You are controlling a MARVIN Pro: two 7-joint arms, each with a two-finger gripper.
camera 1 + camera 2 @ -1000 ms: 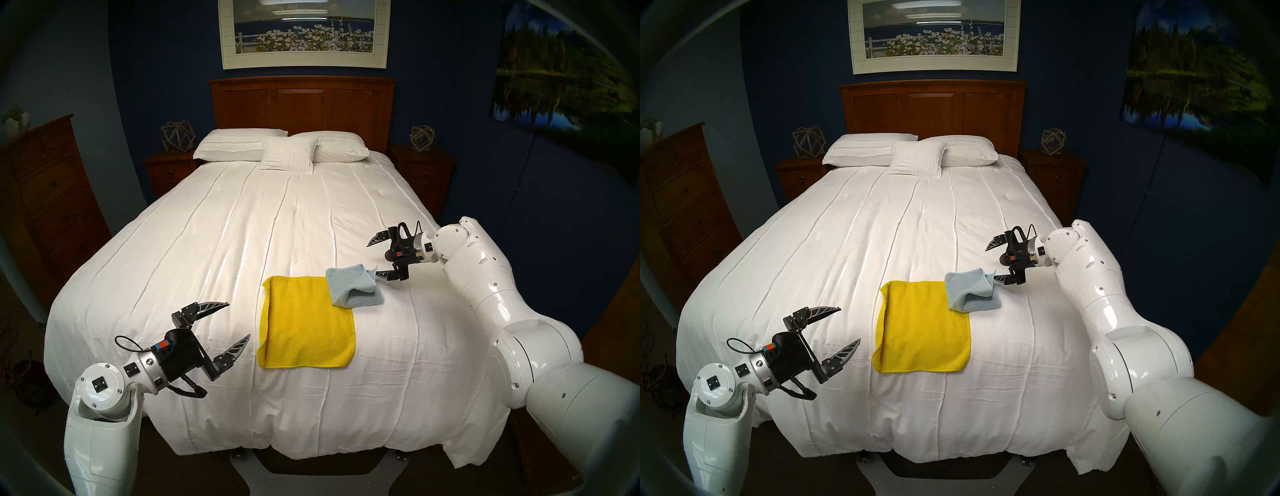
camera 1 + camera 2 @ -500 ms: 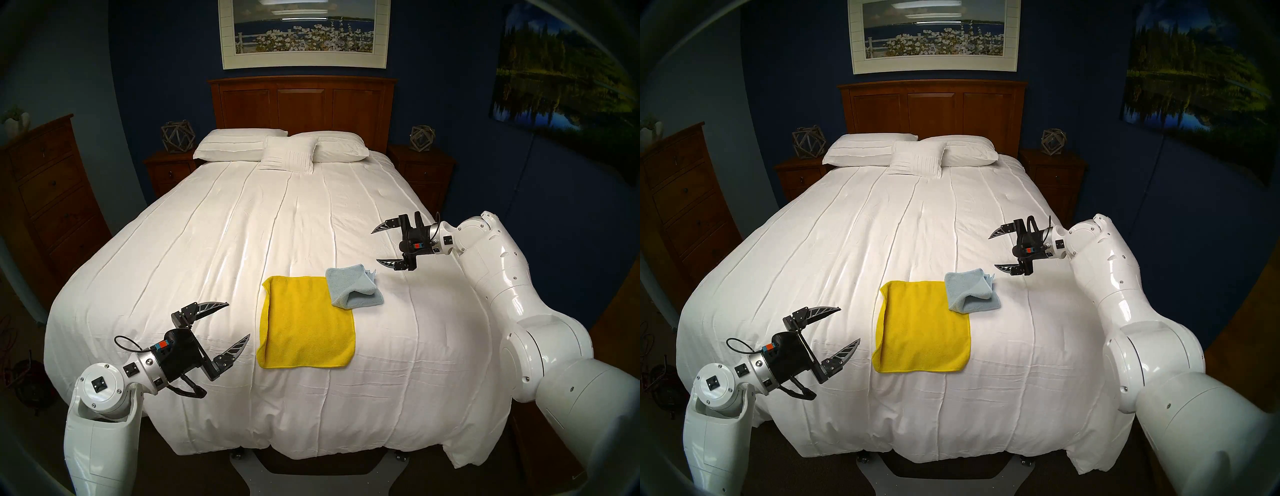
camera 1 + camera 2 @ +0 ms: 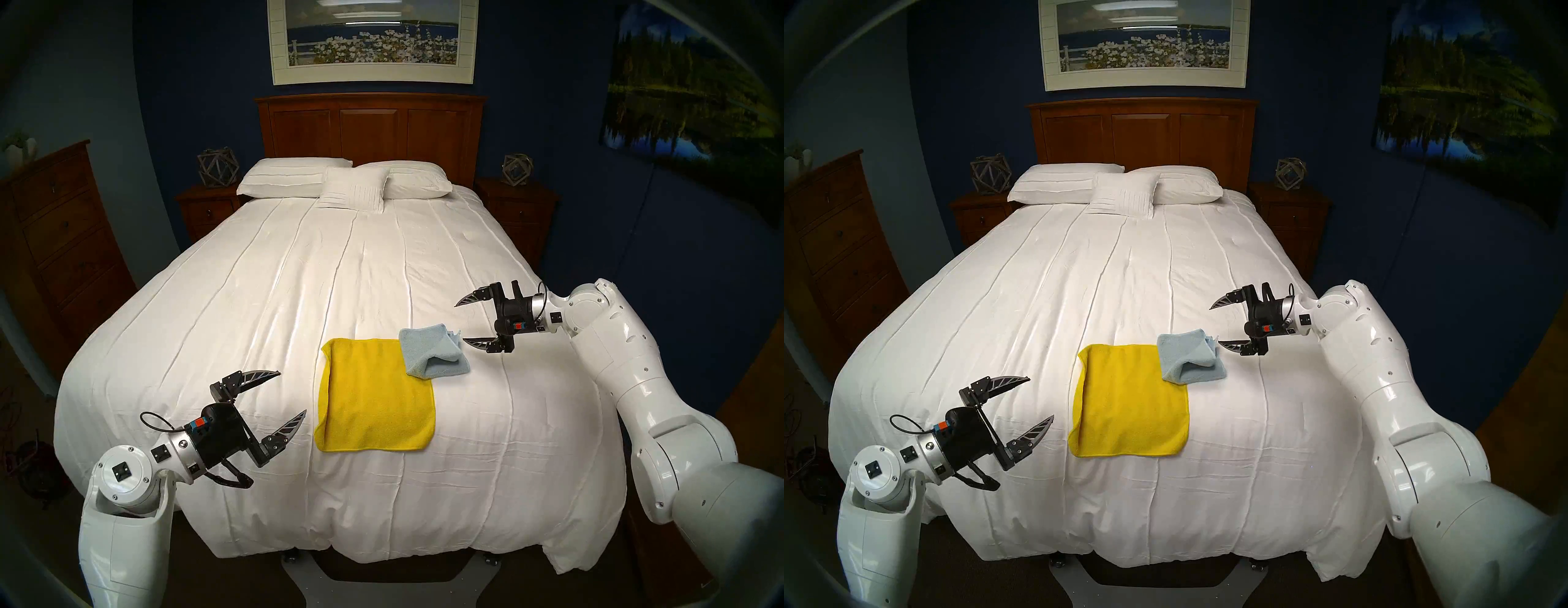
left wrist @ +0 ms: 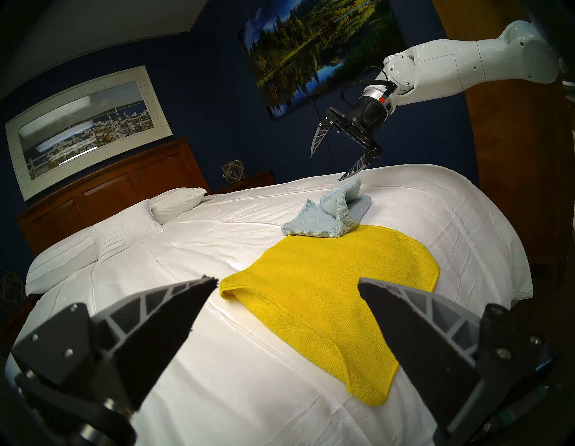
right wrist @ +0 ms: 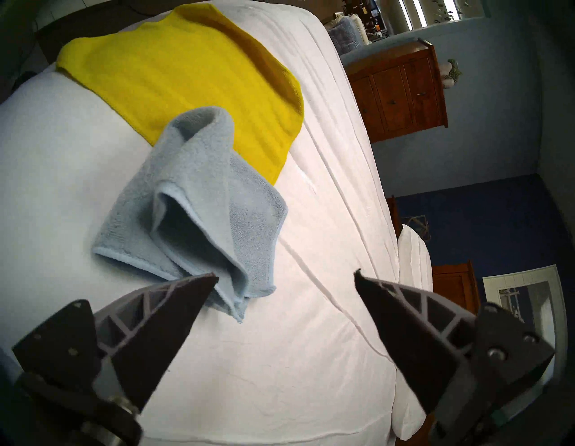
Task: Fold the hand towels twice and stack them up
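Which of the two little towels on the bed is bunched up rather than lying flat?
The pale grey-blue towel, loosely folded and overlapping a far corner of the flat yellow towel.

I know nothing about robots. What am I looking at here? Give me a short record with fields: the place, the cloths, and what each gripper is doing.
place: bedroom, white bedspread on a bed with a wooden headboard
yellow towel: lying flat, near edge of the bed
grey-blue towel: loosely folded, rumpled, one corner resting on the yellow towel's far right corner
left gripper: open, empty, hanging left of the yellow towel
right gripper: open, empty, just right of the grey-blue towel
stacked: not yet
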